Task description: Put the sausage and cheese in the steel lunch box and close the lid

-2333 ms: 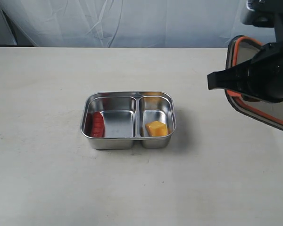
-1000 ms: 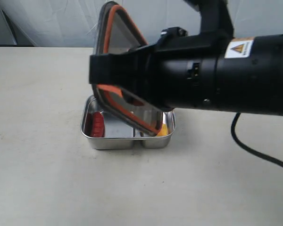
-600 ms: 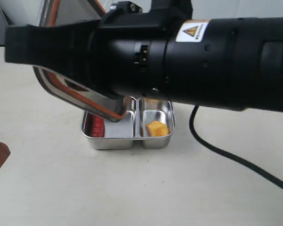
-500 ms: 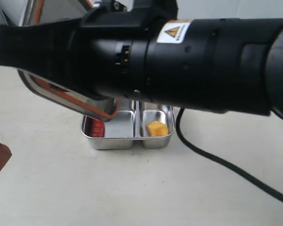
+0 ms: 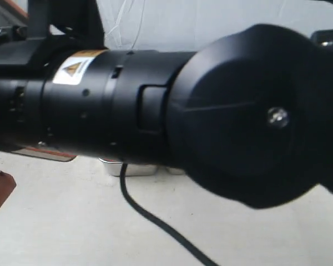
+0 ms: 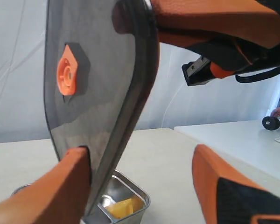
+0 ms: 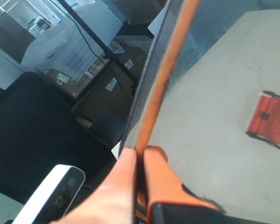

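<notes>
The smoky, dark translucent lid with orange centre tab stands almost on edge, long axis steeply upward, up to the left of the steel lunch box, at the left edge in the exterior view. Right gripper pinches its rim; left gripper gapes wide beside its lower end.

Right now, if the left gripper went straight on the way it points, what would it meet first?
Probably the lid, standing on edge just ahead of the left gripper; depth is unclear.
</notes>
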Controlling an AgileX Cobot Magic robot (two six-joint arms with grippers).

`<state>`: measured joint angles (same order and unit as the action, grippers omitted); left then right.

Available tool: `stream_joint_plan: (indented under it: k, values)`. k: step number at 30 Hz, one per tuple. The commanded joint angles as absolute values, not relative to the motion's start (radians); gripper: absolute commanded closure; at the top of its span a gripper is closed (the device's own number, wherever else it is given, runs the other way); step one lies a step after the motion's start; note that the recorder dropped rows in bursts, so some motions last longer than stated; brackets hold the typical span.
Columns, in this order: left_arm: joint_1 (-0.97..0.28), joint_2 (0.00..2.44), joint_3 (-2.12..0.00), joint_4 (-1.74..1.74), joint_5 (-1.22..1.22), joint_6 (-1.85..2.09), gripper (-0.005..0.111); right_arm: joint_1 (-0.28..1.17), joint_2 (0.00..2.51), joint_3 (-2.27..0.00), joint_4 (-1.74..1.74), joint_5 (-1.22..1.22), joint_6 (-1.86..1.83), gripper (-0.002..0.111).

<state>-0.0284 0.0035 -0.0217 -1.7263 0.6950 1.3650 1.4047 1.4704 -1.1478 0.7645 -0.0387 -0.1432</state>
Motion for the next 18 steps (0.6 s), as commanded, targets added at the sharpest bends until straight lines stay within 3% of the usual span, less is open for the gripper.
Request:
stream_joint_plan:
  k: [1, 7, 12, 18]
  values:
    - [-0.034, 0.000, -0.021, -1.744, 0.642, 1.371, 0.054, 1.460, 1.493, -1.192, 0.760, -0.060, -0.154, 0.108]
    - [-0.034, 0.000, -0.021, -1.744, 0.536, 1.397, 0.071, 1.509, 1.494, -1.194, 0.770, -0.060, -0.154, 0.108]
    - [-0.034, 0.000, -0.021, -1.744, 0.485, 1.403, 0.104, 1.526, 1.494, -1.194, 0.772, -0.044, -0.140, 0.108]
    - [-0.034, 0.000, -0.021, -1.744, 0.478, 1.565, 0.106, 1.524, 1.494, -1.194, 0.666, 0.008, -0.189, 0.108]
